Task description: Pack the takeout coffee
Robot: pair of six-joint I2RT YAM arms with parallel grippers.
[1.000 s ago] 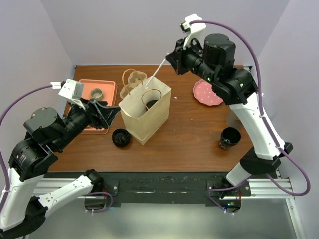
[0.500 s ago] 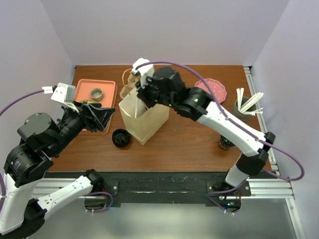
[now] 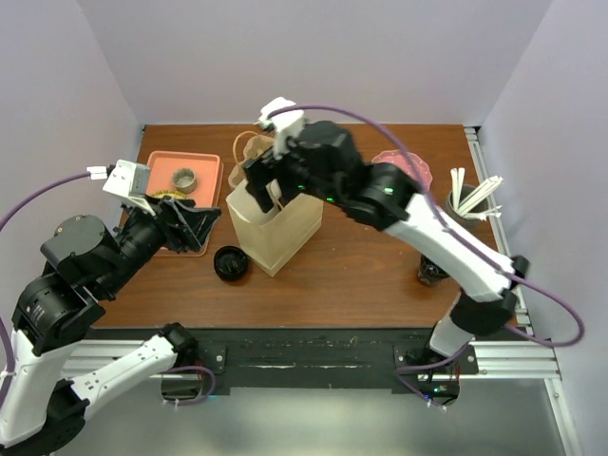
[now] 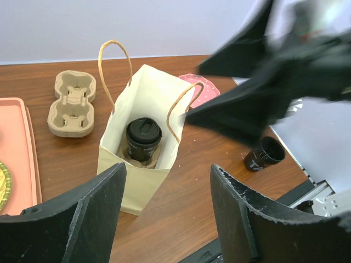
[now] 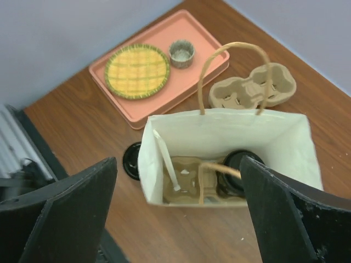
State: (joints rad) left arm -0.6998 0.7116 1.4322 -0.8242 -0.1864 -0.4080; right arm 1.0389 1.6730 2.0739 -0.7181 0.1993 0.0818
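Right wrist view, right tool (image 5: 176, 164) spread wide, empty, above paper bag (image 5: 230, 131)

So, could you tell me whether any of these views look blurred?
Left wrist: the right arm is smeared across the upper right, though the bag and cup inside are sharp. Right wrist: bag soft-edged, its own fingers crisp. Top view: right arm blurred, evenly lit.

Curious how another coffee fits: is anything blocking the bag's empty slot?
Yes: a thin white stick leans into the empty slot of the tan pulp carrier inside the cream paper bag, beside the seated black lidded cup.
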